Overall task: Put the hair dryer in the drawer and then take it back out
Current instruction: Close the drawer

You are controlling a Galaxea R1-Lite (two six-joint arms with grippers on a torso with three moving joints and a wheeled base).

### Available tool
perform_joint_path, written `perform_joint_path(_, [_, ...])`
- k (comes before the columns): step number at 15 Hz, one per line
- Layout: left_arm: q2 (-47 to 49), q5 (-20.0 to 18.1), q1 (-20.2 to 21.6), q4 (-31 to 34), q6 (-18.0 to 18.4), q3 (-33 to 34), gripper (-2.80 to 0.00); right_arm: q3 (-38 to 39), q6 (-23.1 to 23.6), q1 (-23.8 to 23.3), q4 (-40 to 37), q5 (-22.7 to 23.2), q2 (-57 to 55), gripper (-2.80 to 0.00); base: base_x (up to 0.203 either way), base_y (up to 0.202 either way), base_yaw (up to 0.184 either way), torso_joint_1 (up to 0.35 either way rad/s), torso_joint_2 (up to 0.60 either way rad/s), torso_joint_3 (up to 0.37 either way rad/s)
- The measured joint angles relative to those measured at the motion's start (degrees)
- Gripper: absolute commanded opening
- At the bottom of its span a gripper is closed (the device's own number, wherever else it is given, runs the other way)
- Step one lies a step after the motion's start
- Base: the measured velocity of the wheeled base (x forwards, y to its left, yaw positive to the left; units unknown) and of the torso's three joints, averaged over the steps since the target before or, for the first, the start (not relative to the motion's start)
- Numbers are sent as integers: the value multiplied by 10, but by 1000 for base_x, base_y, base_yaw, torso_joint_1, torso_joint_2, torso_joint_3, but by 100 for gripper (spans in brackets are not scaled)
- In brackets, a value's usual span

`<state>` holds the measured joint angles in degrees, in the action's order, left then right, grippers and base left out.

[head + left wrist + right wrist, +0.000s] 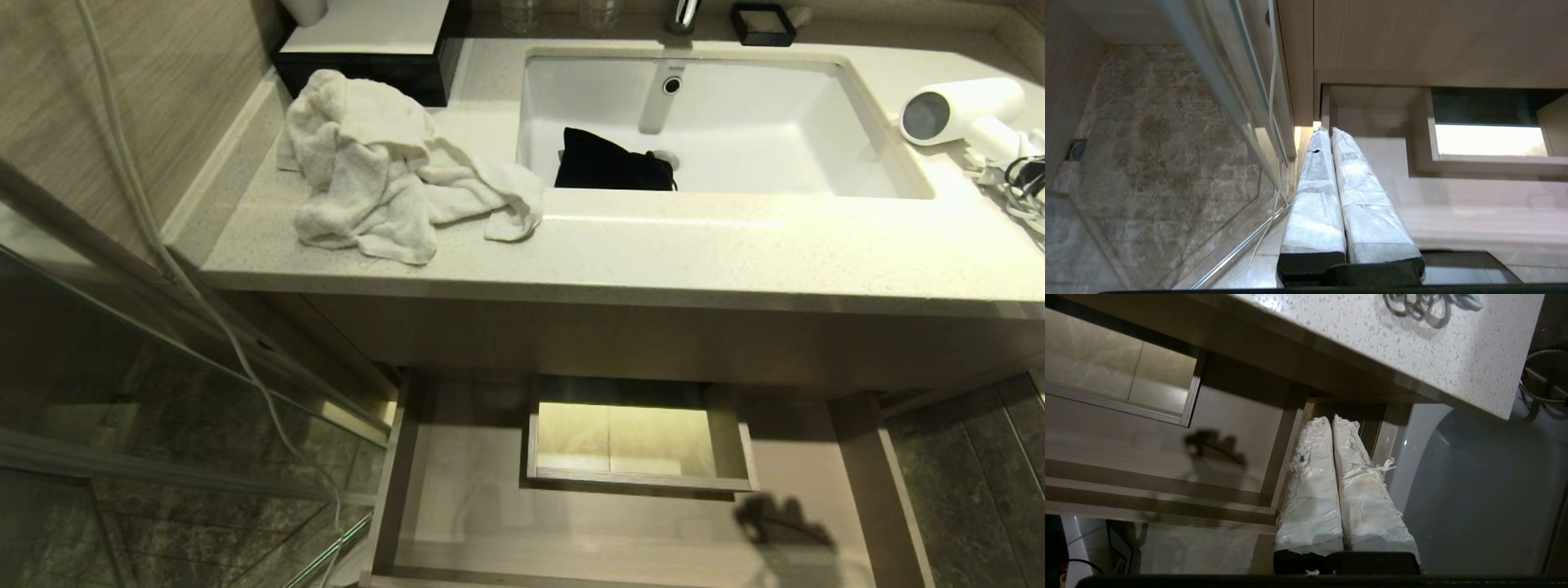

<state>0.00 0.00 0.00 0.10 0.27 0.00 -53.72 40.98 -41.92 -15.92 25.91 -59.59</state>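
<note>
**Dryer on desk, drawer open, both grippers clenched empty**

White plastic hair dryer (967, 114) lies on the speckled stone desk (653, 245) right of the sink (735, 122), its cord cut off at frame edge. Beige wood-grain drawer (457, 506) pulled out, front cropped. Left gripper (1331, 134) and right gripper (1331, 420): jaws clenched, empty; neither arm shows in head view.

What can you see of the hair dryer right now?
The hair dryer is white, smooth plastic, lying on its side on the counter right of the sink. Its round grey barrel end faces the sink; the handle angles toward the counter's right end, where its coiled cord lies. No claw touches it.
</note>
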Motion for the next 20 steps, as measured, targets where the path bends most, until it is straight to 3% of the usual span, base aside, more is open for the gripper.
perform_joint_path(10, [0,0,0,0,0,0,-280,12,-1,-1,3,-2,13,-280,0,0,0,-266,9,-253])
perform_joint_path(20, [0,0,0,0,0,0,-280,28,-4,-4,6,-2,34,-280,0,0,0,-248,438,181])
